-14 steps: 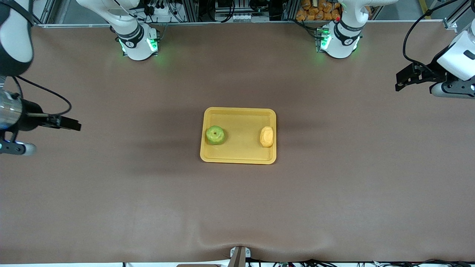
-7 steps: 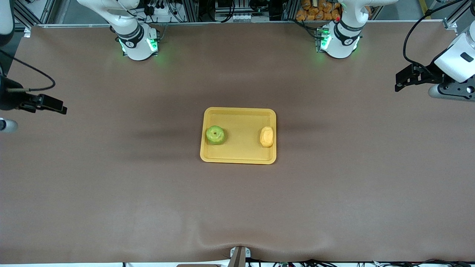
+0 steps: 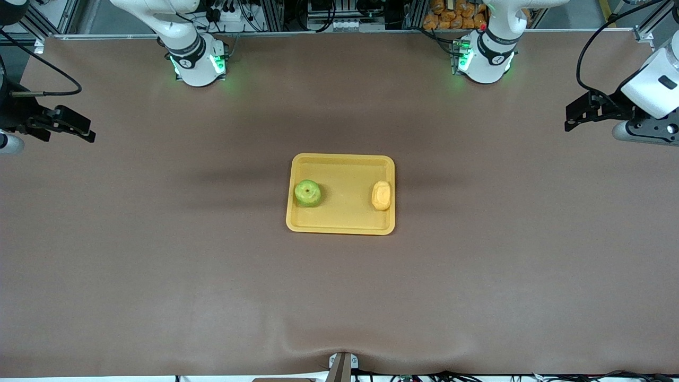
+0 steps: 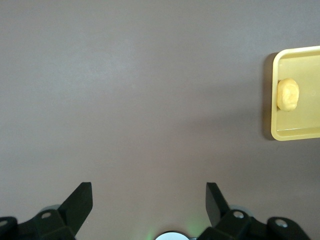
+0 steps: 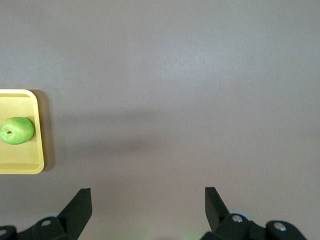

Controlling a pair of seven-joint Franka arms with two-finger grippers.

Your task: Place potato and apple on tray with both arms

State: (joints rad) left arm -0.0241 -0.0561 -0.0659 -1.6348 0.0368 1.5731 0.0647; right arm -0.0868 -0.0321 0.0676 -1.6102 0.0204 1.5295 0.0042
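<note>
So here's where we're at: the tray (image 3: 340, 194) sits in the middle of the table (image 3: 159, 276), and both items are on it. The apple (image 3: 307, 193) is at the end toward the right arm's side, stem dimple up, and the potato (image 3: 381, 195) is at the end toward the left arm's side, just beside the rim. They're well apart from each other, with bare tray between them.

What we notice versus a second ago: the tray, apple and potato haven't budged at all. The right gripper (image 3: 79, 127) has pulled back a lot. It was lower in the front view before, and now it's up over the table edge at the right arm's end, closer to the bases' side. The left gripper (image 3: 572, 118) has barely shifted and hangs over the table's edge at the left arm's end.

Both wrist views show the jaws spread wide with nothing between them, just bare table under the left fingers (image 4: 80, 201) and the right fingers (image 5: 80, 202).
</note>
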